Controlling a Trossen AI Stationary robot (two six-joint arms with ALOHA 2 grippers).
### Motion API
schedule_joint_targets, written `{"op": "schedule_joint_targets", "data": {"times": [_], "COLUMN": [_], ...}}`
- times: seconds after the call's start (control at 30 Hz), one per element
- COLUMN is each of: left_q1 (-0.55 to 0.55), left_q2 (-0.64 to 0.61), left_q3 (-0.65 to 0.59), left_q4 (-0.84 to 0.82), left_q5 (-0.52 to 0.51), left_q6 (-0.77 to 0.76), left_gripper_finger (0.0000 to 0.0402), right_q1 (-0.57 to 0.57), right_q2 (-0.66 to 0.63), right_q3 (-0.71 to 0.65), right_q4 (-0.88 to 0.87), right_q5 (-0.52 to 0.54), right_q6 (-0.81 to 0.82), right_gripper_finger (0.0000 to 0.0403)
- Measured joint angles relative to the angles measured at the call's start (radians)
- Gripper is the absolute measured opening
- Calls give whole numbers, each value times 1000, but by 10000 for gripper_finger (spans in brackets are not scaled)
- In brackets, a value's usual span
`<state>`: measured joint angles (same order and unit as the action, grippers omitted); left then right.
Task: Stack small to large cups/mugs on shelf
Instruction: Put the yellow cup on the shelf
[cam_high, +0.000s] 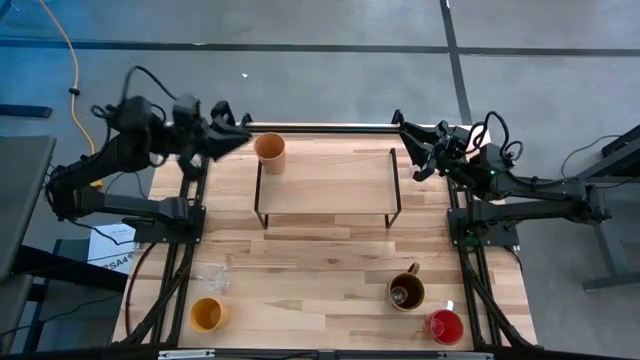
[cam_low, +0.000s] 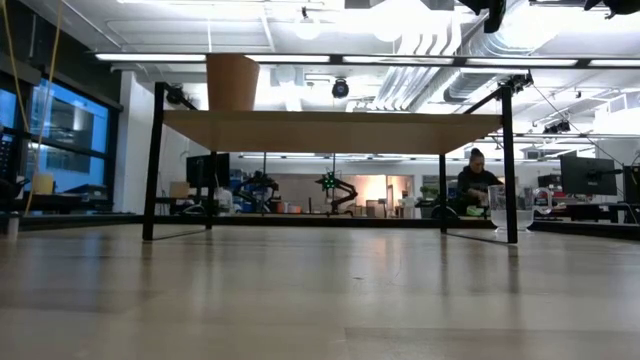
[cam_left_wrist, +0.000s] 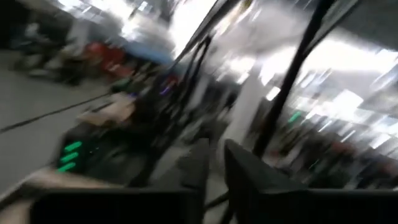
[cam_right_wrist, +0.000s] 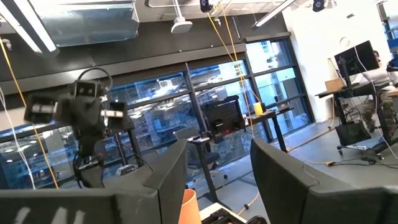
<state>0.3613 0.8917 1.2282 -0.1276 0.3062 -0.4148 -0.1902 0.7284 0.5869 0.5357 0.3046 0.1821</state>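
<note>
Wooden table (cam_high: 330, 255) holds a low black-framed wooden shelf (cam_high: 330, 195) with one peach tumbler (cam_high: 270, 152) on its left end. Left gripper (cam_high: 240, 135) beside it is blurry; its fingers look together, holding nothing. Right gripper (cam_high: 402, 124) waits, fingers apart.

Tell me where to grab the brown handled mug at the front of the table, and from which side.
Probably best from straight above, pinching the rim and wall of the brown handled ceramic mug on the side away from its handle. It stands upright with its mouth open upward, and the handle juts toward the back right. The red-pink cup sits close by at front right.
</note>
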Motion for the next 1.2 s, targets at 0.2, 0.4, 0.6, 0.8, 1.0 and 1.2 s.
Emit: {"op": "schedule_joint_targets", "data": {"times": [0.2,0.4,0.6,0.8,1.0,1.2], "left_q1": [-133,-265,-378,-433,-441,-440], "left_q2": [4,-23,-143,-229,-228,-206], "left_q3": [0,-18,-256,-422,-452,-452], "left_q4": [-179,-258,-13,53,4,3], "left_q5": [-119,-264,-408,-452,-416,-454], "left_q6": [170,206,140,99,65,16], "left_gripper_finger": [3,1,0,0,9,48], "right_q1": [0,0,35,109,148,147], "right_q2": [6,71,207,306,335,335], "right_q3": [3,114,336,491,528,528], "right_q4": [-1,-170,-453,-667,-690,-692], "right_q5": [0,-43,-118,-156,-156,-155], "right_q6": [-79,-121,-150,-233,-200,-137], "right_gripper_finger": [140,12,4,1,1,0]}}
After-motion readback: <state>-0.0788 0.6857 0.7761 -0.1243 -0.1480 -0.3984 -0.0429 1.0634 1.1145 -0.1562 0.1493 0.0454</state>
